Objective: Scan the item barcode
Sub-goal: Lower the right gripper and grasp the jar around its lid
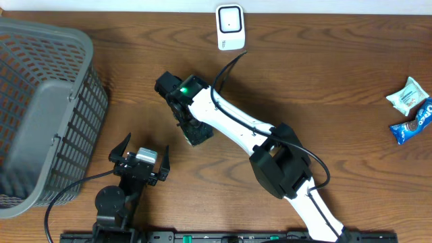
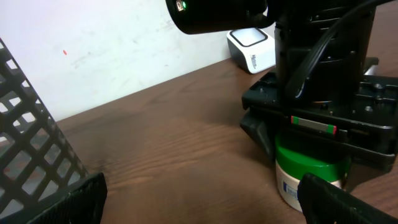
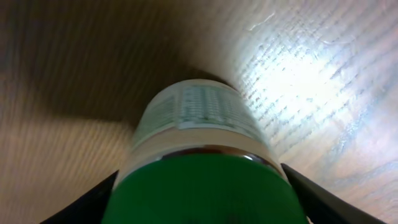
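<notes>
Green-capped white bottle (image 3: 199, 124) upright on the table (image 1: 317, 81) near its middle, right fingers (image 3: 320, 198) straddling its top, one each side, grip impossible to tell, left fingers (image 1: 121, 148) spread wide, empty, near the basket (image 1: 40, 101)

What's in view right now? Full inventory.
table: one, brown wood, under everything
basket: one, grey mesh, left end of table
scanner: one, white, far edge, centre
bottle: one, white with green lid, mid-table, upright
pale packet: one, whitish green, right end
blue packet: one, blue, right end, just nearer than the pale one
left claw: one, black, open and holding nothing, near edge by the basket
right claw: one, black, fingers either side of the bottle's lid, grip unclear
</notes>
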Robot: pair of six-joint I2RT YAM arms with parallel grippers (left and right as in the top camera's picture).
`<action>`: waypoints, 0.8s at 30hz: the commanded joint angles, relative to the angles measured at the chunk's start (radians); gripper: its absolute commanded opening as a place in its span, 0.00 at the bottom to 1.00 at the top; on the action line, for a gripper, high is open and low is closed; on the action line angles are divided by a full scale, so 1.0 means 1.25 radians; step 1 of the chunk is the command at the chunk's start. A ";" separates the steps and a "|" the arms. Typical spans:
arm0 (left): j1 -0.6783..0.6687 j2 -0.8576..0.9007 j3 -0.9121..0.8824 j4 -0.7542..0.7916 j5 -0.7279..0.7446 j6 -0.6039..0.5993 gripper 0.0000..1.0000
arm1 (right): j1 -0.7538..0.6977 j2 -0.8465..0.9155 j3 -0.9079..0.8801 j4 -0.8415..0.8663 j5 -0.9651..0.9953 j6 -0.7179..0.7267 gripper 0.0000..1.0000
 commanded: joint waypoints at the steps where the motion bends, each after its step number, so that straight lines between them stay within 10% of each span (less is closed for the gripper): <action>1: 0.001 -0.002 -0.023 -0.009 0.008 0.013 0.98 | -0.003 -0.005 -0.004 -0.003 0.030 -0.135 0.64; 7: 0.001 -0.002 -0.023 -0.009 0.008 0.013 0.98 | -0.020 -0.005 -0.004 -0.002 0.106 -0.471 0.62; 15: 0.001 -0.002 -0.023 -0.009 0.008 0.013 0.98 | -0.082 -0.005 -0.003 -0.053 0.190 -1.391 0.73; 20: 0.001 -0.002 -0.023 -0.009 0.008 0.013 0.98 | -0.093 -0.005 0.005 -0.060 0.254 -1.487 0.99; 24: 0.001 -0.002 -0.023 -0.009 0.008 0.013 0.98 | -0.088 -0.005 0.084 -0.131 0.256 -1.390 0.99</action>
